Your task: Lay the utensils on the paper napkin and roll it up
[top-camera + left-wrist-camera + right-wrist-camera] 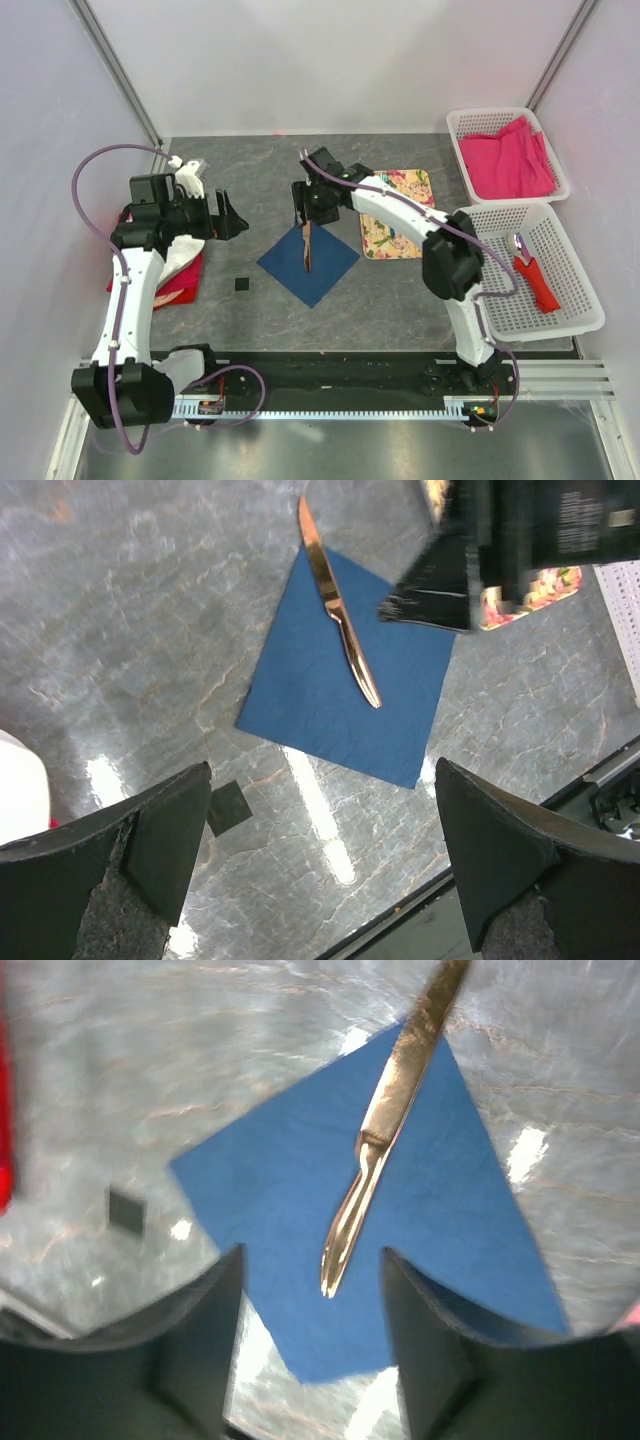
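1. Utensil [307, 246]: a single slim, copper-coloured knife with a glossy finish. It lies flat on the paper napkin [325, 268], roughly along the napkin's diagonal. One end reaches past the napkin's far edge onto the grey marbled tabletop [400, 300].
2. Paper napkin: a dark blue square lying flat and unrolled at the middle of the tabletop, turned so that one corner faces the arms.
3. Right tool [306, 208]: poised above the far part of the napkin. Its wrist view shows the fingers [190, 1350] parted, with the knife's narrow end below the gap and untouched; the tool is released and empty.
4. Left tool [228, 214]: off to the left of the napkin, jaws spread wide and gripping nothing.
5. Floral mat [400, 222]: just beside the napkin's right corner, partly covered by the right arm in the top view.
6. Small black square [241, 284]: on the tabletop to the left of the napkin, apart from it.
7. Two white baskets at the right: the far basket [497, 112] holds a pink cloth [510, 160]; the near basket [572, 262] holds a red-handled implement [536, 276].
8. Red-and-white cloth [182, 278]: under the left arm.
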{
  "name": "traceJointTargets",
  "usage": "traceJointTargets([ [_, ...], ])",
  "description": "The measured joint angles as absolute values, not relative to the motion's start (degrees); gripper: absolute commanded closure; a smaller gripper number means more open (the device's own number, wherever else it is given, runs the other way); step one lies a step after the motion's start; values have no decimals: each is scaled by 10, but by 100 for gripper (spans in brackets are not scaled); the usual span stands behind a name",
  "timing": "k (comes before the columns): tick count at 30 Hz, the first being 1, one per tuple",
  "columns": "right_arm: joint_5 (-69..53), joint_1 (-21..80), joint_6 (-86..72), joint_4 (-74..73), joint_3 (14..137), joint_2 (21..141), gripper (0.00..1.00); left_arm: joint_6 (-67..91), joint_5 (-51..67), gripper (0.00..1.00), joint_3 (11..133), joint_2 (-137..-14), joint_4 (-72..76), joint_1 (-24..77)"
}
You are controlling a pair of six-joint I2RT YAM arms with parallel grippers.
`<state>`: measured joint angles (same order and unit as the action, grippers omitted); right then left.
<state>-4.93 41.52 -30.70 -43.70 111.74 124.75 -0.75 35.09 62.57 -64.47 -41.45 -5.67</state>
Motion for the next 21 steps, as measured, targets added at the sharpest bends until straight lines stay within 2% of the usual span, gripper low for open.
traceJointTargets([
  [7,-48,365,-195,-406,991,1091,35,-11,348,0,634,-585,-379,-57],
  [9,-37,324,-173,-403,976,1074,44,-11,347,0,634,-569,-359,-57],
  [12,-13,257,-143,-402,966,1077,50,-11,347,0,634,-555,-331,-57],
  [16,17,193,-110,-406,968,1115,64,-10,349,0,634,-569,-316,-57],
  [21,36,177,-86,-413,1007,1196,69,-4,349,0,634,-581,-313,-57],
])
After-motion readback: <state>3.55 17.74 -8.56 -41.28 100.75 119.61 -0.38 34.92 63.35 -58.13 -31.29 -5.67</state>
